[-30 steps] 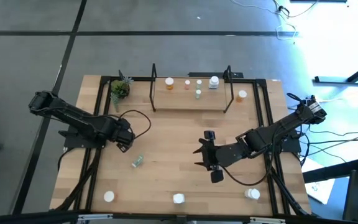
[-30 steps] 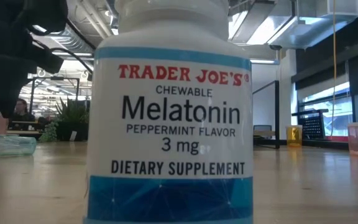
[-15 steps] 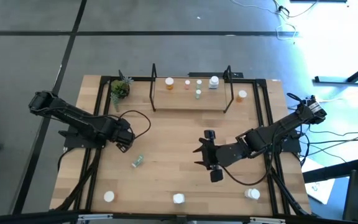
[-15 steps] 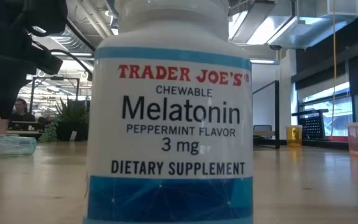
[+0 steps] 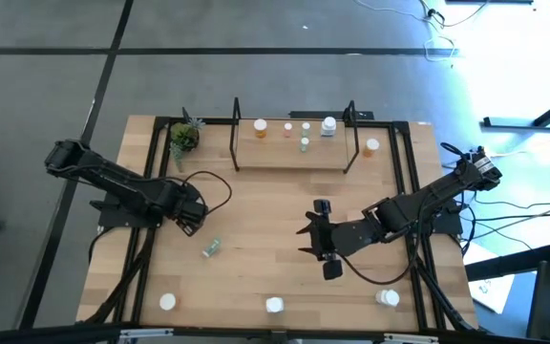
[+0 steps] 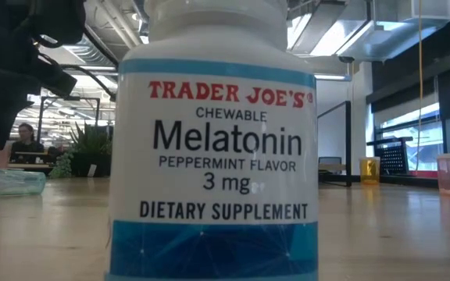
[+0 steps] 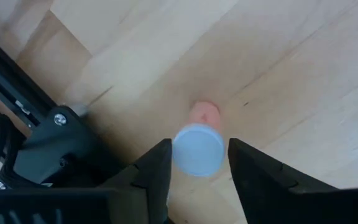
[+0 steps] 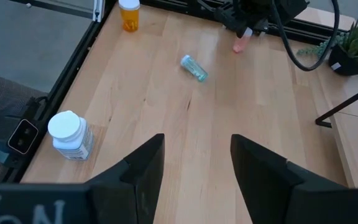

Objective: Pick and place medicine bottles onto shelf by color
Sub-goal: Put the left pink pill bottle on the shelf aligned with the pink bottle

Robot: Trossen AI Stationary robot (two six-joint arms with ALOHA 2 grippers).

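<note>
Straddling a small pink bottle (image 7: 204, 115) with a pale cap, the left gripper (image 7: 197, 165) hangs at the table's left side.

Its fingers (image 7: 157, 168) stand apart on either side of the cap, close beside it; whether they touch it cannot be told. Just to the gripper's right, nearer the front edge, a pale green bottle (image 5: 211, 248) lies on its side. Farther right the right gripper (image 8: 194, 165) hovers mid-table, jaws apart and empty, a white bottle (image 8: 70, 135) ahead and off to one side. The shelf (image 5: 294, 156) stands beyond both grippers at the back, carrying several bottles.
</note>
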